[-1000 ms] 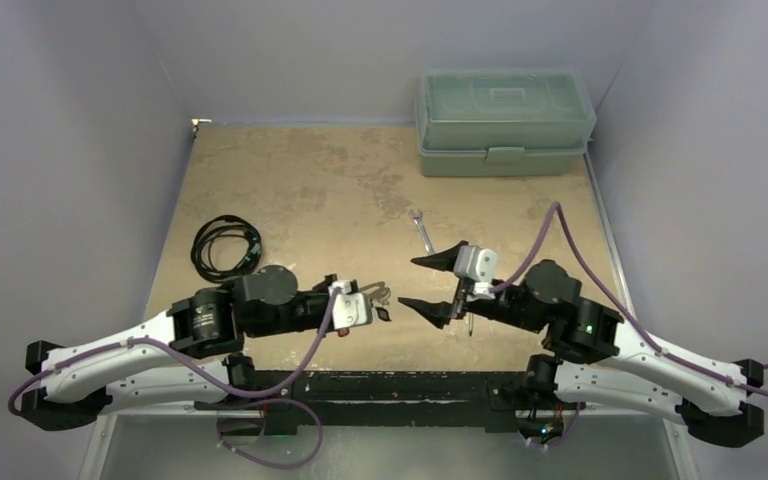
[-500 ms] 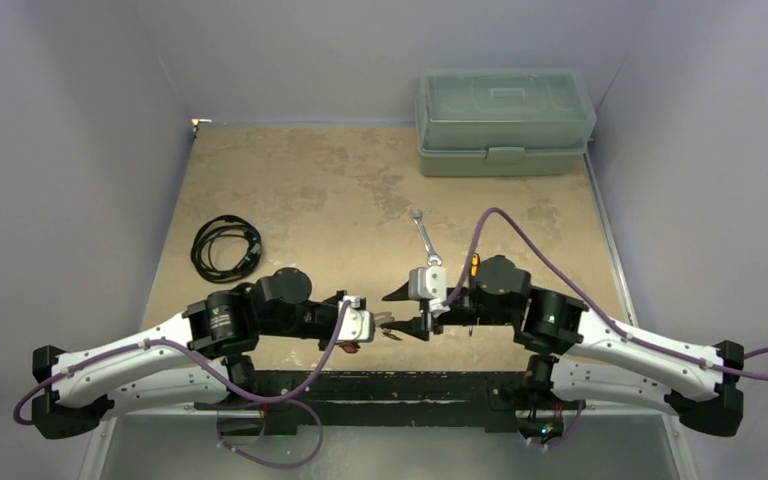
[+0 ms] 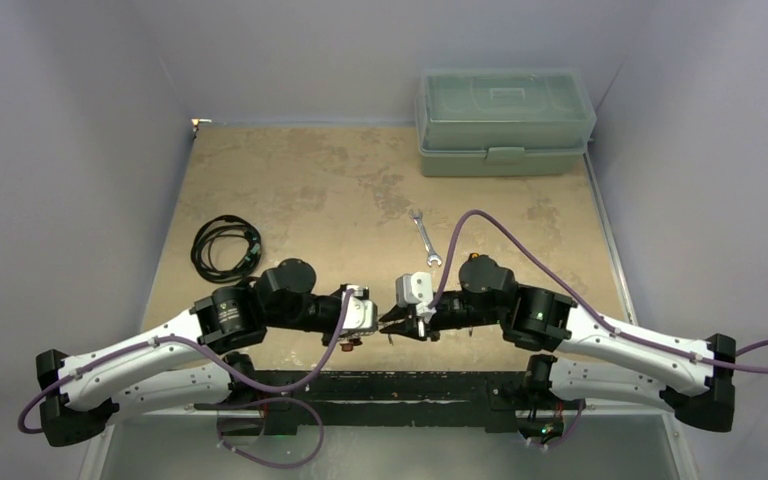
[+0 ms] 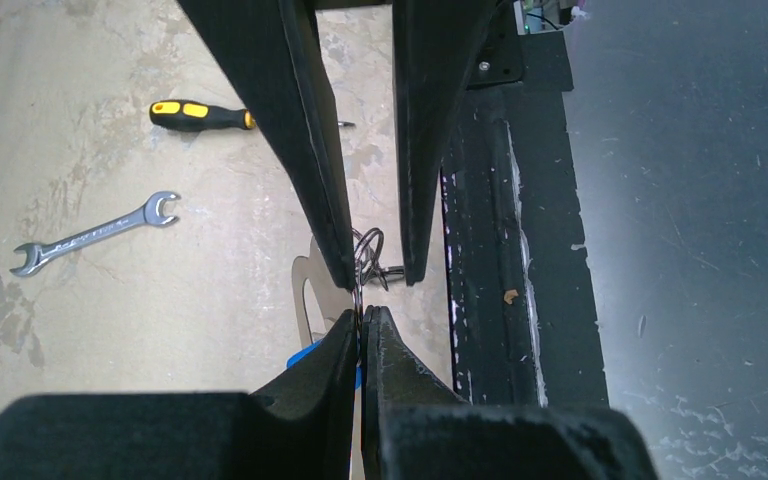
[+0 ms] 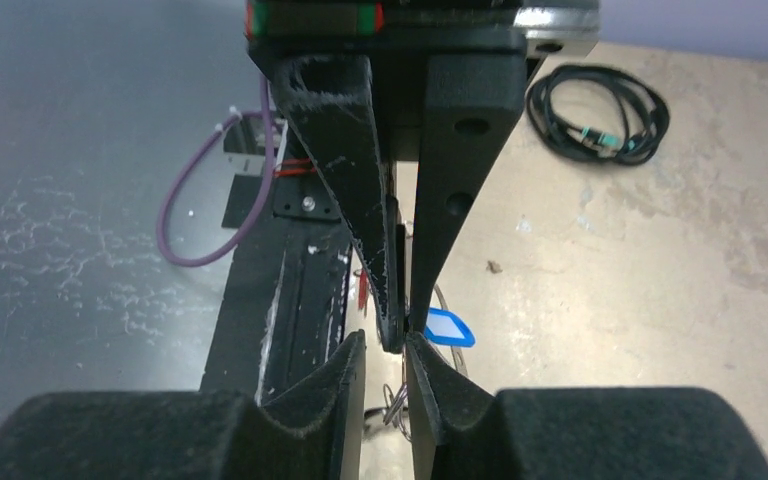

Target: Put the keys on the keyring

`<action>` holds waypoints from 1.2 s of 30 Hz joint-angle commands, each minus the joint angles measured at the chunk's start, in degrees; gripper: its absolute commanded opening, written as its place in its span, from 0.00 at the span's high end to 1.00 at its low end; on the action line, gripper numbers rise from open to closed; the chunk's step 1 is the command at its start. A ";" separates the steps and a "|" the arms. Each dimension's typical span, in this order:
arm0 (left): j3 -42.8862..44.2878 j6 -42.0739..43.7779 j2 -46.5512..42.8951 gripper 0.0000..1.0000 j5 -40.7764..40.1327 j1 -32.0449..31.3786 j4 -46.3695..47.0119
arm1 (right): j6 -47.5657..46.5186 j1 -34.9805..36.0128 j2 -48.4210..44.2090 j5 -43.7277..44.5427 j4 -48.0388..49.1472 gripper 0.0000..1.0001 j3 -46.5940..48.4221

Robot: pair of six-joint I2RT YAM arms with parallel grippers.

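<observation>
- While both arms meet tip to tip on the near side of the silver open-ended metal wrench (image 3: 423, 238), the left end effector (image 4: 362, 320) is clamped tight on the flat grey metal keyring (image 4: 305, 290).
- Right end effector (image 5: 387, 345): narrow gap, fingers straddling the keyring's wire loops; contact unclear.
- Small blue-headed key (image 5: 448, 327) sits just beside the keyring.

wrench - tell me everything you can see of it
The wrench is a slim, bright silver metal spanner. The left wrist view shows an open forked head at one end, and the other end looks forked too. It lies flat on the tan table, roughly mid-table and on the near side of the green toolbox, with its length running slightly slantwise toward the back. Nothing touches it, and the yellow-and-black screwdriver lies close by but apart.
</observation>
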 commanded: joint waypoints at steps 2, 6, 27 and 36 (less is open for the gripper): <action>-0.22 -1.12 0.16 1.00 3.71 1.01 4.27 | 0.46 0.21 2.47 -1.46 -1.59 0.77 3.02; -0.35 -1.20 0.23 1.00 4.29 1.17 4.38 | 0.47 0.21 2.90 0.64 -1.59 0.72 2.96; -0.53 -1.81 -0.16 1.00 5.13 1.65 4.73 | 0.56 0.30 3.49 4.93 -2.40 0.80 3.16; -0.60 -1.95 -0.41 1.00 5.01 1.65 4.82 | 0.91 0.30 4.25 4.99 -3.37 0.78 3.74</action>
